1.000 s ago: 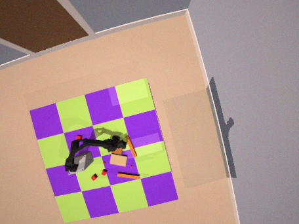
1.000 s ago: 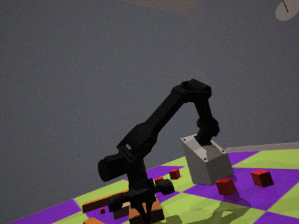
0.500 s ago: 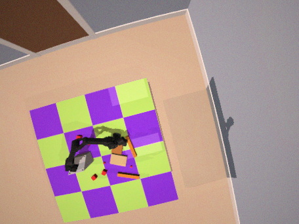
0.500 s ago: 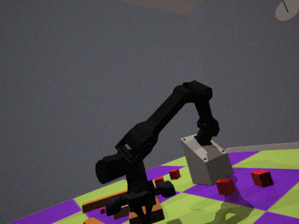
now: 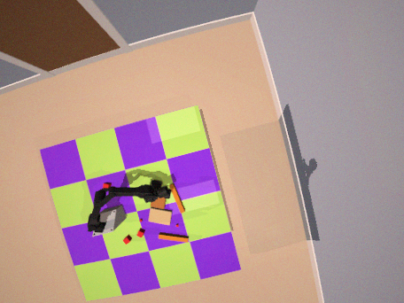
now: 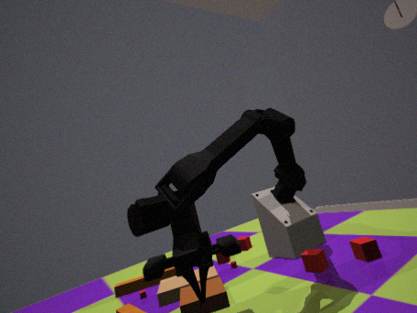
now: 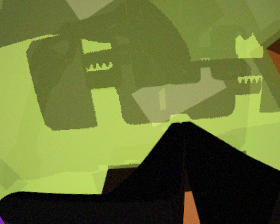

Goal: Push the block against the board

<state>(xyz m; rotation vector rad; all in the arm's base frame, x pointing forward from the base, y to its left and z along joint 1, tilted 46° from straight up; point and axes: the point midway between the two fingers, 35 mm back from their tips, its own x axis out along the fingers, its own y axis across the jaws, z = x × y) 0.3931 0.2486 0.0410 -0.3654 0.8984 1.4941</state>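
Note:
The square block (image 5: 158, 203) (image 6: 216, 287) (image 7: 190, 209) is orange-brown and lies flat, partly hidden by the gripper. The board (image 5: 160, 216) (image 6: 172, 284) is a light tan rectangle, flat beside the block. One side of the block faces a long side of the board, very close to it; whether they touch along the whole side I cannot tell. The left edges of both look nearly even in the top view. My gripper (image 6: 202, 301) (image 7: 181, 131) is shut and empty, pointing down, with its fingertips low at the block's side away from the board.
An orange bar (image 5: 177, 198) (image 6: 130, 309) lies near the block, and another orange bar (image 5: 173, 237) (image 6: 145, 286) lies beyond the board. Several red cubes, large and tiny, lie about, one (image 5: 107, 185) (image 6: 315, 261) near the arm. The grey arm base (image 5: 113, 218) (image 6: 294, 234) stands to one side.

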